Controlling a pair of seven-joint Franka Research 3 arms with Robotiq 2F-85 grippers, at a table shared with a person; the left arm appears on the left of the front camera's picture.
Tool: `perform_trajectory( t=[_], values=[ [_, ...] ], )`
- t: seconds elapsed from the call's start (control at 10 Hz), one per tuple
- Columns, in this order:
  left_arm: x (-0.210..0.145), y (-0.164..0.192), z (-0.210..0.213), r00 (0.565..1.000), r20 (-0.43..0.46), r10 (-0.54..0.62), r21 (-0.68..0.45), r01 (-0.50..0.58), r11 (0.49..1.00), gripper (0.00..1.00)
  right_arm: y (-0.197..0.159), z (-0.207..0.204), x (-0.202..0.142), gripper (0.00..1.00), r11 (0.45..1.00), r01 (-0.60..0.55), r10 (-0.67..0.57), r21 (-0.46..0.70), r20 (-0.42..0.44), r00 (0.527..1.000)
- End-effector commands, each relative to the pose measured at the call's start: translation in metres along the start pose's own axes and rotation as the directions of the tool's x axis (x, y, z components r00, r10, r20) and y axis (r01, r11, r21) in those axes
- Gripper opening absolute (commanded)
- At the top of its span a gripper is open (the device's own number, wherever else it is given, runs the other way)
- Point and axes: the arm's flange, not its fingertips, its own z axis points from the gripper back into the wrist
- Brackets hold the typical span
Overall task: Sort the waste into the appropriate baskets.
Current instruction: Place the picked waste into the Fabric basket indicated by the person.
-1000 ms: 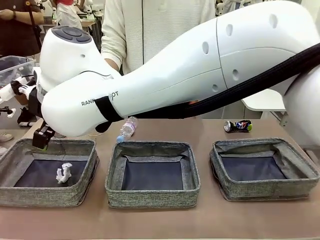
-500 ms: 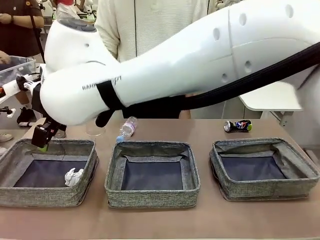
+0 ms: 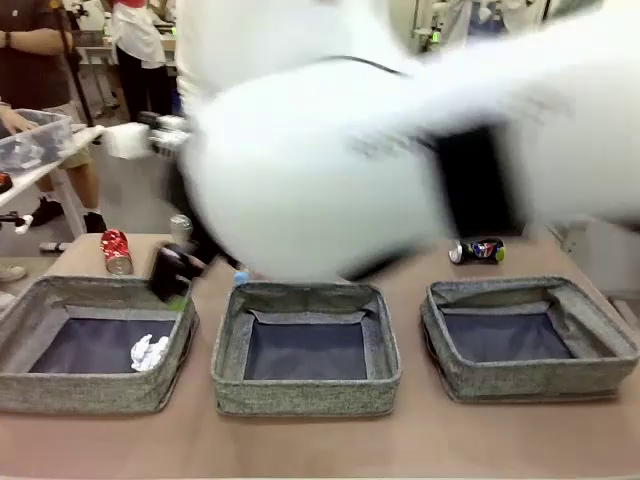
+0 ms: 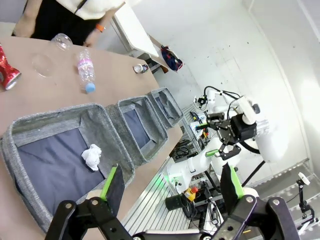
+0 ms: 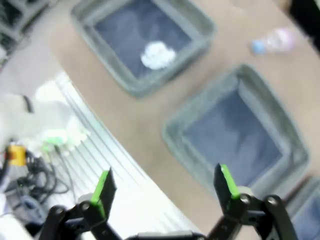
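Right gripper [image 5: 164, 180] is being held wide, nothing between the jaws — crumpled paper ball [image 5: 158, 55] is lying well apart at twelve o'clock, inside the left basket [image 5: 131, 85]. Left gripper [image 4: 170, 175] is likewise being held wide, empty — the ball is being seen at nine o'clock of its jaws.

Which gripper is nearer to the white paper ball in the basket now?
Right, it seems. The right gripper hangs over the basket rim, close to the paper ball; the left gripper views it from farther off.
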Motion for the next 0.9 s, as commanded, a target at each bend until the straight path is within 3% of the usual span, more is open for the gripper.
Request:
perform_trajectory(
  t=[0.0, 0.1, 0.2, 0.3, 0.5, 0.6, 0.8],
  values=[
    [0.001, -0.002, -0.001, 1.000, 0.010, -0.023, -0.017, 0.023, 1.000, 1.00, -0.015, 0.014, -0.084, 1.00, 0.976, 0.208, -0.206, -0.067, 0.038, 0.978],
    [0.001, -0.002, -0.001, 1.000, 0.010, -0.023, -0.017, 0.023, 1.000, 1.00, 0.000, 0.000, 0.000, 1.00, 1.000, 0.000, 0.000, 0.000, 0.000, 1.000],
    [0.001, -0.002, -0.001, 1.000, 0.010, -0.023, -0.017, 0.023, 1.000, 1.00, 0.000, 0.000, 0.000, 1.00, 1.000, 0.000, 0.000, 0.000, 0.000, 1.000],
    [0.001, -0.002, -0.001, 1.000, 0.010, -0.023, -0.017, 0.023, 1.000, 1.00, -0.018, 0.010, -0.060, 1.00, 0.992, 0.115, -0.115, -0.056, 0.017, 0.993],
    [0.001, -0.002, -0.001, 1.000, 0.010, -0.023, -0.017, 0.023, 1.000, 1.00, -0.086, -0.009, -0.086, 1.00, 0.944, 0.280, -0.295, 0.175, 0.063, 0.954],
    [0.001, -0.002, -0.001, 1.000, 0.010, -0.023, -0.017, 0.023, 1.000, 1.00, -0.115, -0.005, -0.108, 1.00, 0.906, 0.293, -0.354, 0.305, 0.169, 0.920],
    [0.001, -0.002, -0.001, 1.000, 0.010, -0.023, -0.017, 0.023, 1.000, 1.00, -0.173, 0.009, -0.167, 1.00, 0.799, 0.296, -0.519, 0.523, 0.352, 0.779]
  ],
)
